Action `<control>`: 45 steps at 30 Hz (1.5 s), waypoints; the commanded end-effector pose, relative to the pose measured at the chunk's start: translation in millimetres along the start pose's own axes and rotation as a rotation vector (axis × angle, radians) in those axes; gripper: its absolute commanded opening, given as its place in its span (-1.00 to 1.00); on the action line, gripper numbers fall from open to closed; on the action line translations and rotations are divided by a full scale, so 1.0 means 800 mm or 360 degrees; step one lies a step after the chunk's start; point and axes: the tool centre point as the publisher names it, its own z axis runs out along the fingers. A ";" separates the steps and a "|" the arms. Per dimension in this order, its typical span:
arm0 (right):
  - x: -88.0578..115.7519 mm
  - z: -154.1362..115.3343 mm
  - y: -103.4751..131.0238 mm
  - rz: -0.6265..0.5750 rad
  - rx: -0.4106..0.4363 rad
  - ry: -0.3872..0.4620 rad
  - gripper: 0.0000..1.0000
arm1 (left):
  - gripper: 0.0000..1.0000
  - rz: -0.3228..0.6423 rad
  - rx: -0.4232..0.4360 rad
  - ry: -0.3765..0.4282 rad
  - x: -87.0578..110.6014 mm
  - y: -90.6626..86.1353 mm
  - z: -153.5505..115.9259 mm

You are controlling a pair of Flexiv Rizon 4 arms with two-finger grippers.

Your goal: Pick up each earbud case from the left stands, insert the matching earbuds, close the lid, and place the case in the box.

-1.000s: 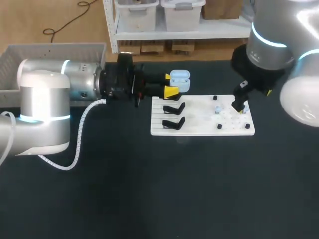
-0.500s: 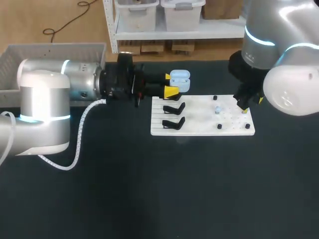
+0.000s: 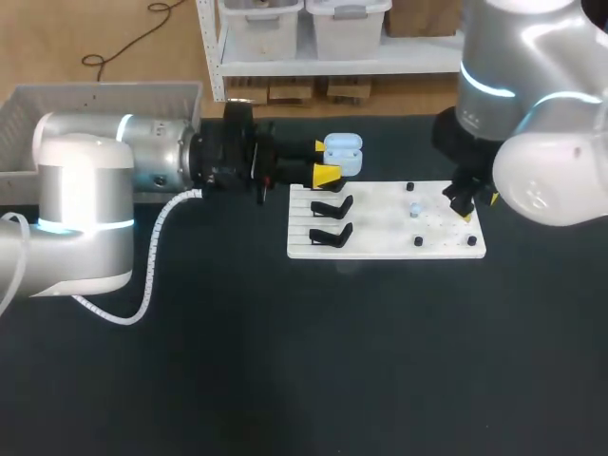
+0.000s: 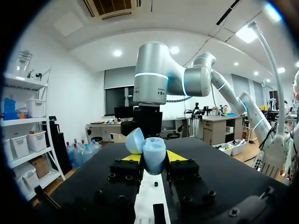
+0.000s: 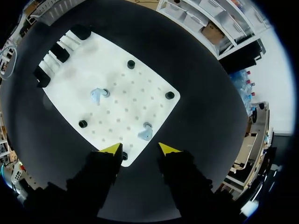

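Pale-blue earbud [image 5: 145, 134] sat just ahead of right gripper [image 5: 140, 149], fingers apart, nothing held; left gripper [image 3: 324, 161] was clamped on open earbud case [image 3: 344, 155].

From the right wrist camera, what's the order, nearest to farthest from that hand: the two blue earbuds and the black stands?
1. The near earbud, just ahead of the right hand.
2. The second earbud, farther ahead, mid-way along the board.
3. The black stands, at the board's far end.

Left end effector [image 3: 325, 160] gripping; right end effector [image 5: 140, 149] spread.
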 end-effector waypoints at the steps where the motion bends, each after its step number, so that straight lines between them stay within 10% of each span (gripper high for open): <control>1: -0.005 0.005 0.001 0.0004 0.0018 0.0001 -0.06 | -1.00 0.0004 -0.0008 -0.0003 0.001 -0.002 0.000; 45: -0.016 0.028 -0.015 0.0079 0.0191 -0.0074 -0.37 | -1.00 0.0004 -0.0008 -0.0003 0.001 -0.002 0.000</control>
